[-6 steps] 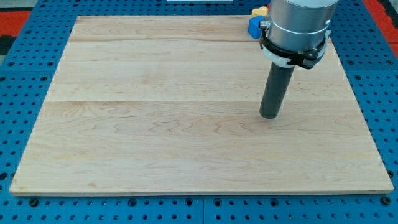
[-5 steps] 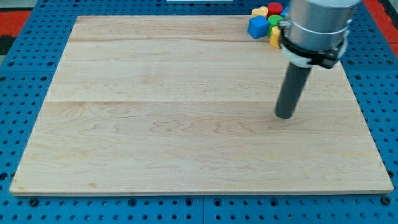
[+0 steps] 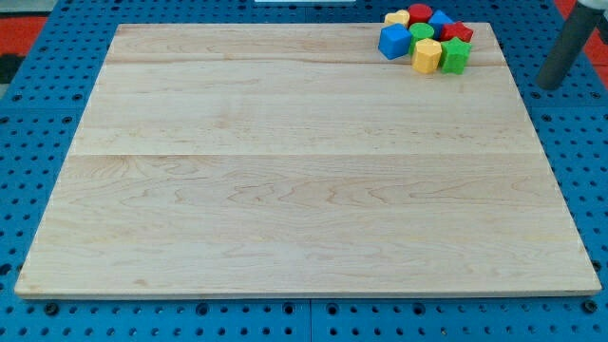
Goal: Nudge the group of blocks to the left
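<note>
Starting at the view's bottom: a wooden board (image 3: 285,237), pale bare planks, resting on a blue pegboard (image 3: 28,114) framing it all round.

Further up, at the view's right edge and off the board: my tip (image 3: 548,86), the lower end of a dark rod slanting out of frame; no fingers or jaws on this rig, so nothing to open, close or grip, only a blunt end for pushing; standing right of the cluster and a little below it, well apart, touching no block.

Farthest, in the board's top right corner, the group:
- blue cube (image 3: 393,41) at its left
- yellow hexagonal block (image 3: 427,55) and green star (image 3: 455,54) along its lower side, touching
- green block (image 3: 421,31) in the middle, shape hard to tell
- behind them a yellow block (image 3: 397,17), a red block (image 3: 420,13), a second blue block (image 3: 441,19) and a second red block (image 3: 460,31)
- probably all in contact, though too small in the far row to be sure

Judged as the approach, the nudge not yet begun.

To do it well:
- bring my tip onto the board level with the cluster's middle, just right of the second red block and the green star
- meet them squarely, then ease towards the view's left, slow and short
- avoid too low a line, likely to clip the green star alone and peel it off
- avoid too high a line, close to the board's top edge
- aim through the group's centre to keep the pieces together
</note>
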